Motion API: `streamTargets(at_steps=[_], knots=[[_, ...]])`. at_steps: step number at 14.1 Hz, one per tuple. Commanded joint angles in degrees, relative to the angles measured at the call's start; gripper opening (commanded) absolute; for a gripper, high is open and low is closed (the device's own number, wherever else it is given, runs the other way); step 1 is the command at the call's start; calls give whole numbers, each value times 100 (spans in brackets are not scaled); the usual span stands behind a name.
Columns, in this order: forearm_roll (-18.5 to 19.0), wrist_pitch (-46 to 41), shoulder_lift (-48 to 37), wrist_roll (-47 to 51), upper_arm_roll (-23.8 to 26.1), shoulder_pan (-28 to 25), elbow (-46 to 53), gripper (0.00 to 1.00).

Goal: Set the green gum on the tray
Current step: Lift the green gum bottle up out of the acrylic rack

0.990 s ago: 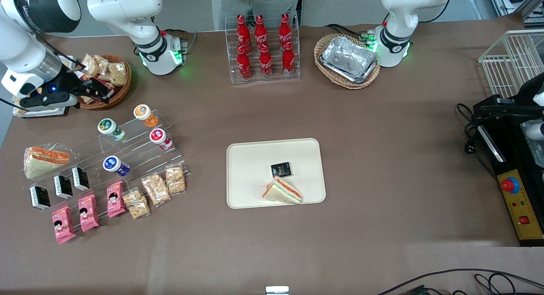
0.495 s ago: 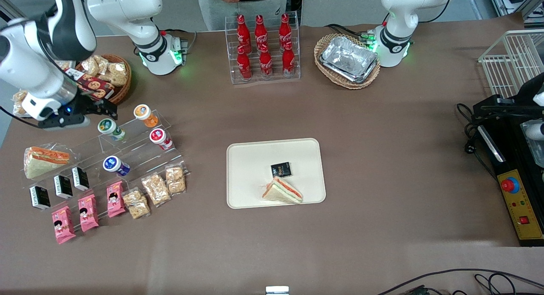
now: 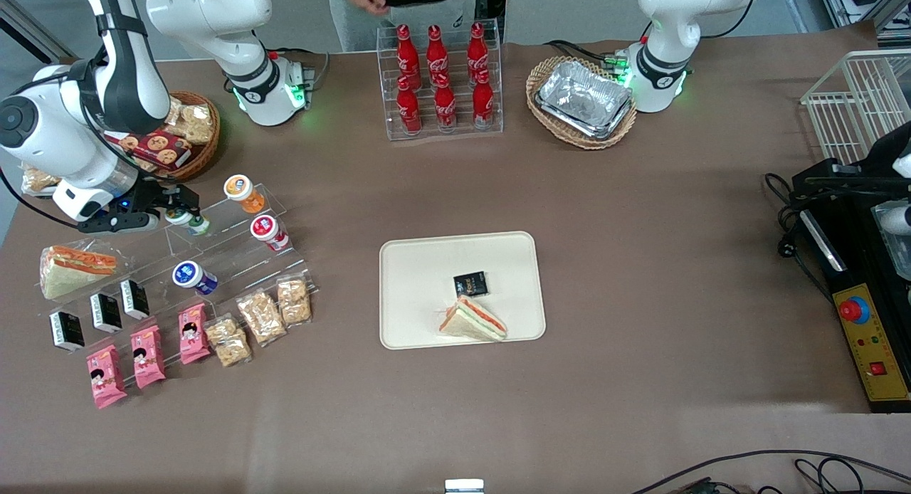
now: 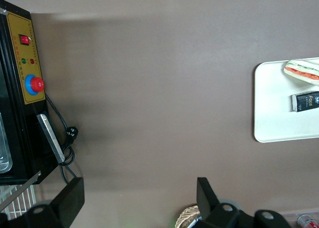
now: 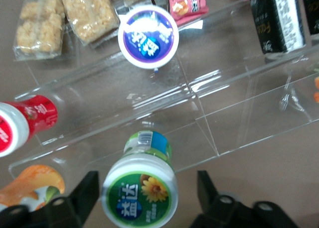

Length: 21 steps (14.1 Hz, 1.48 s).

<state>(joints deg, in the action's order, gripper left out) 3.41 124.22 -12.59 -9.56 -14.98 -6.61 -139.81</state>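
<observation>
Tray (image 3: 420,295): lying mid-worktop, carrying a sandwich (image 3: 472,319) and a black packet (image 3: 470,284).
Green gum (image 5: 141,188): standing on the clear acrylic rack (image 5: 219,113), well apart from the tray.
Pincer (image 5: 144,200): hovering released, fingers flanking the green gum's lid.

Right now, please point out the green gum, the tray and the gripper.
green gum (image 5: 140,197): right wrist view, on its lid.
tray (image 3: 416,280): front view, on its bare floor.
gripper (image 5: 143,195): right wrist view, midway between its open fingertips.

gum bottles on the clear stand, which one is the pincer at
The green gum, with its green-rimmed lid: it sits between the open pincer's fingers. The orange-lidded bottle, red-lidded bottle and blue-lidded bottle stand apart.
</observation>
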Motion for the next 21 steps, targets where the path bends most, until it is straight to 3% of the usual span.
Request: streamTargets(at_steps=[1,2,3,4,7,11,13,16,18,21], knots=[[107,164,-121,-37,4,37,-231,53],[107,146,-121,-45,4,29,-231,44],[107,137,-121,-63,4,37,-231,12],[107,128,-130,-107,4,29,-213,0],[98,-81,-349,-589,21,28,84,0],[-59,-2529,-236,-459,100,-207,1970,0],[-112,-3130,-183,100,127,-672,2658,0],[-358,-3773,106,1900,118,-1971,3459,0],[-699,-3765,369,3130,109,-2789,3776,0],[-807,-3407,1150,4450,109,-3800,4163,0]])
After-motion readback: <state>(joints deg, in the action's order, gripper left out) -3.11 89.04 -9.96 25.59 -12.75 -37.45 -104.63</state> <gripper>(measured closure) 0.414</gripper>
